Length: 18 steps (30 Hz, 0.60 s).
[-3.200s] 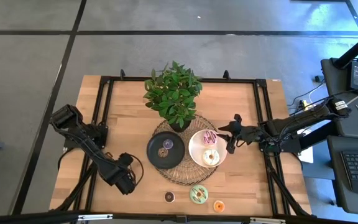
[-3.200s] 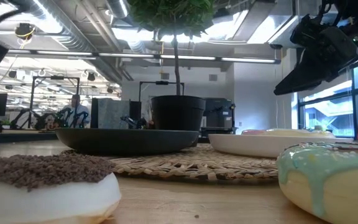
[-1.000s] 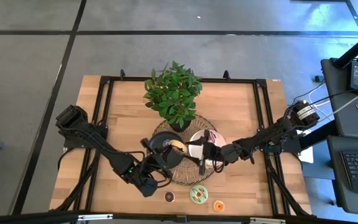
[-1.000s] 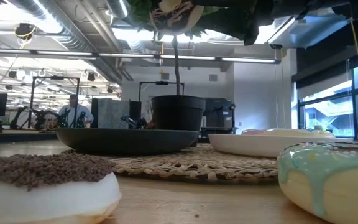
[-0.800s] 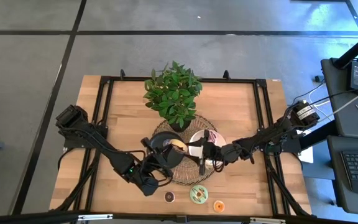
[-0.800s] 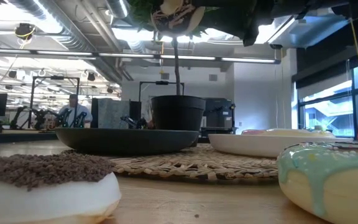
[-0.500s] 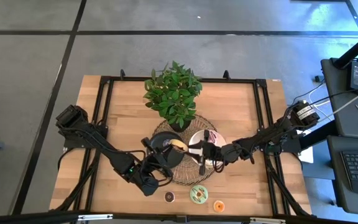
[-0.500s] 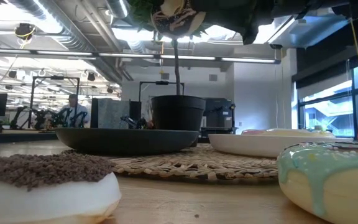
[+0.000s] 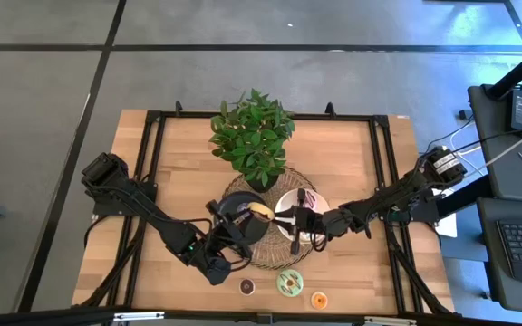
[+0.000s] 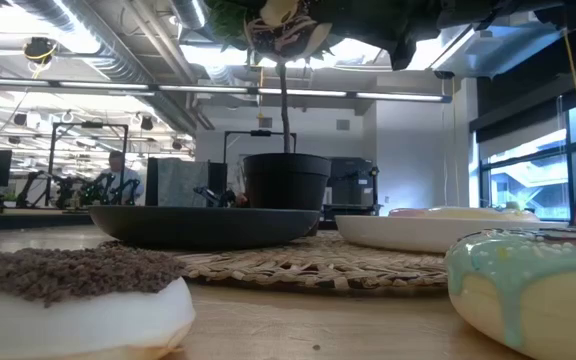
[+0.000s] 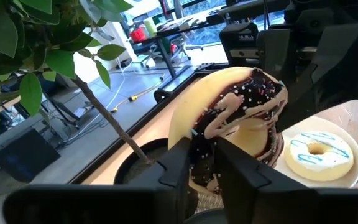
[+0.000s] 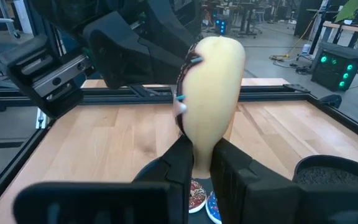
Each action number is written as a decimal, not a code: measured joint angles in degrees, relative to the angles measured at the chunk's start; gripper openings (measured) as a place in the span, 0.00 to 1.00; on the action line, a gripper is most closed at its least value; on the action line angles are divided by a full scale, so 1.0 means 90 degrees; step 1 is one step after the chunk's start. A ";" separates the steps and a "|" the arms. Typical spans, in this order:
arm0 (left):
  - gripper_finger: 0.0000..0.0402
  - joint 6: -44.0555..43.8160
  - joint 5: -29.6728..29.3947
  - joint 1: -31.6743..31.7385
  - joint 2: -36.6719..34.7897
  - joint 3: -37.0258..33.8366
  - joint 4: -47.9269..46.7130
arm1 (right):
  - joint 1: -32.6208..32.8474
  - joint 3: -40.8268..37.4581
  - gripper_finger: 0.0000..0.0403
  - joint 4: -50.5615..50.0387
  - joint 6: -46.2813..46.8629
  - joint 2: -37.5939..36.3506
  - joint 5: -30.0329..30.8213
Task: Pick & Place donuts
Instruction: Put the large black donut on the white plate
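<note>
Clearly, 1 donut is held in the air at this moment. A chocolate-iced donut (image 11: pixel 238 118) with sprinkles is clamped on edge by the left gripper (image 11: pixel 207 155), whose fingers are closed on its lower rim. In the high view it hangs over the 2 o'clock part of the black plate (image 10: pixel 203 225). It is also pinched by the right gripper (image 12: pixel 204 155), which is over the 9 o'clock side of the white plate (image 11: pixel 347 177). A white donut with blue drizzle (image 11: pixel 319 152) lies flat on that plate.

3 more donuts lie at the table's 6 o'clock edge: a brown one (image 9: pixel 247 286), a green one (image 9: pixel 289 282) and an orange one (image 9: pixel 318 299).

The donuts are judged to be light, smooth toy rings, probably a little slippery on the icing. A firm grip across the ring wall is advised, with 1 finger through the hole where possible. On edge, as now, a donut could twist between the fingers.

Both plates rest on a woven mat (image 10: pixel 308 268), with a potted plant (image 9: pixel 252 136) at its 12 o'clock.
</note>
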 joint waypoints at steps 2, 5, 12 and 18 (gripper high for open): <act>0.21 0.0204 0.0051 -0.0034 0.0000 0.0000 0.0000 | 0.0000 0.0000 0.13 -0.0050 -0.0017 -0.0022 -0.0001; 0.25 0.0489 0.0226 -0.0131 0.0000 0.0000 0.0001 | 0.0002 0.0000 0.13 -0.0193 -0.0003 -0.0058 0.0000; 0.30 0.0663 0.0358 -0.0265 -0.0002 0.0000 0.0000 | -0.0044 -0.0007 0.13 -0.1150 0.0426 -0.0600 0.0007; 0.30 0.0655 0.0434 -0.0192 -0.0007 0.0000 -0.0001 | -0.0274 -0.0007 0.13 -0.2874 0.1754 -0.1402 -0.0494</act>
